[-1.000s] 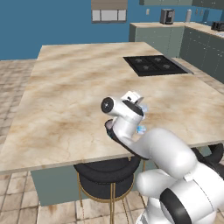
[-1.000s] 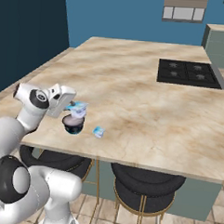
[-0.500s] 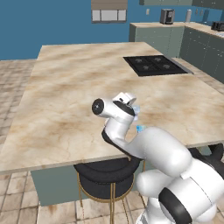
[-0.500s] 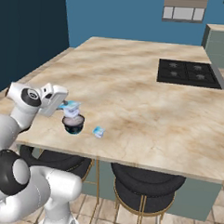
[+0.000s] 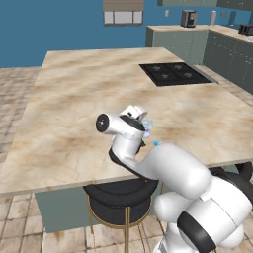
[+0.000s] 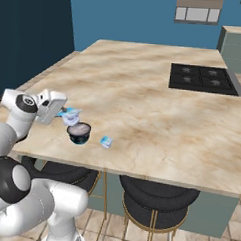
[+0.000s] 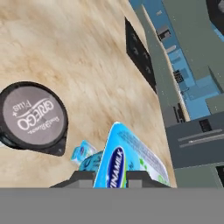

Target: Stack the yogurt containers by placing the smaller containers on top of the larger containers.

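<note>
The gripper (image 6: 67, 114) is clamped on a pale-blue cup (image 7: 124, 159), tilted. Level it over the dark cup (image 6: 79, 133) just below (grey lid up), then lower it gently.

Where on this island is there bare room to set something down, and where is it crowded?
Bare marble runs from the dark cup back to the far edge and across to the cooktop. Crowded at the near edge: the claw, dark cup and a small blue item cluster there.

gripper (image 6: 67, 114) holds small pale-blue cup (image 6: 71, 118) above dark cup (image 6: 79, 133); counter edge (image 6: 140, 168)
</note>
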